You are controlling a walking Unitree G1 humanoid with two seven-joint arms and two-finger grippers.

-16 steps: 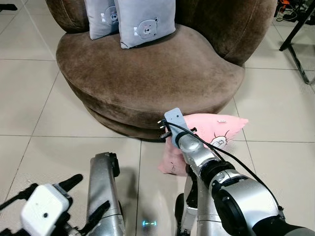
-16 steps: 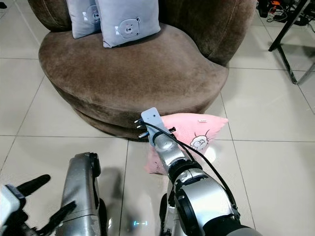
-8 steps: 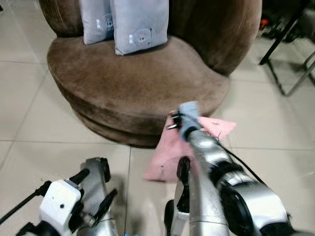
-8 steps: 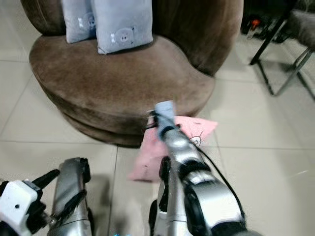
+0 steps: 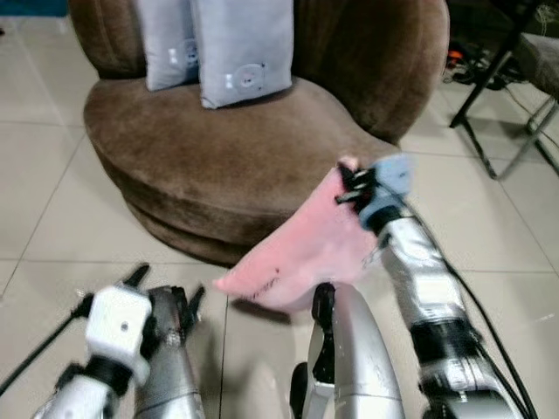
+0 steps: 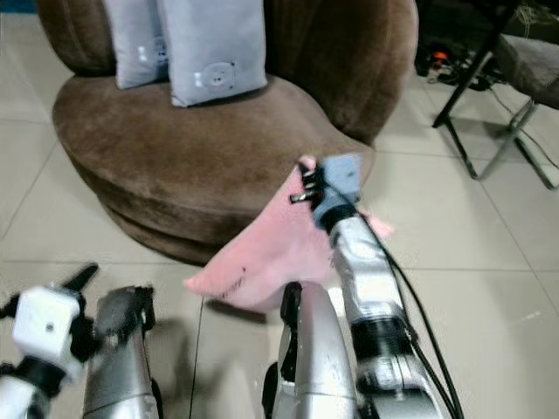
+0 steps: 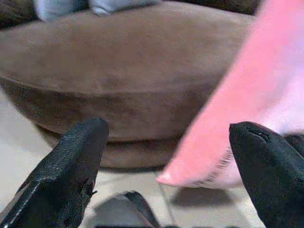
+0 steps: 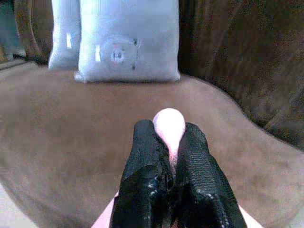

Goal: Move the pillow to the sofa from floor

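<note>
A pink pillow (image 5: 301, 244) hangs in the air in front of the brown sofa's seat (image 5: 227, 148), lifted off the tiled floor. My right gripper (image 5: 348, 175) is shut on its top corner; the right wrist view has that pink corner (image 8: 169, 124) pinched between the two black fingers (image 8: 145, 166). My left gripper (image 5: 162, 292) hovers low at the left over the floor, open with nothing in it. In the left wrist view its fingers (image 7: 71, 161) stand wide apart, and the pillow's lower end (image 7: 228, 142) hangs beyond them.
Two grey pillows (image 5: 240, 44) lean against the sofa's back. A black metal stand or chair frame (image 5: 507, 105) stands on the floor to the right. Bare tiled floor (image 5: 52, 201) lies left of the sofa.
My right gripper has risen with the pillow, which has left the floor and now hangs at seat height. The head camera has shifted and my left gripper has moved right.
</note>
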